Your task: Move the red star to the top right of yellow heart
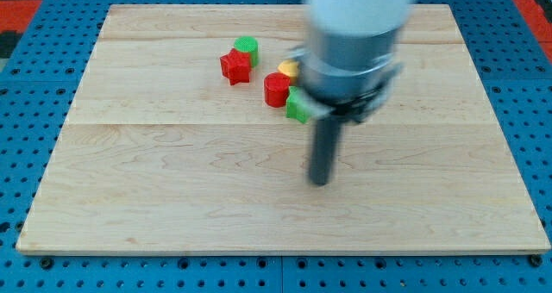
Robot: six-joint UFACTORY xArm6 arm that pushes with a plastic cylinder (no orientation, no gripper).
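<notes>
The red star (234, 66) lies on the wooden board (172, 172), left of centre near the view's top. A green round block (247, 47) touches its upper right side. The yellow heart (289, 68) shows only as a small yellow edge to the right of the star; the arm's body hides most of it. A red block (276, 89) sits just below the heart, and a green block (298, 106) sits to the lower right of that. My tip (320, 182) rests on the board below this cluster, well below and right of the star, touching no block.
The arm's grey body (354, 43) covers the board's upper middle and may hide other blocks. A blue pegboard (34, 95) surrounds the board on all sides.
</notes>
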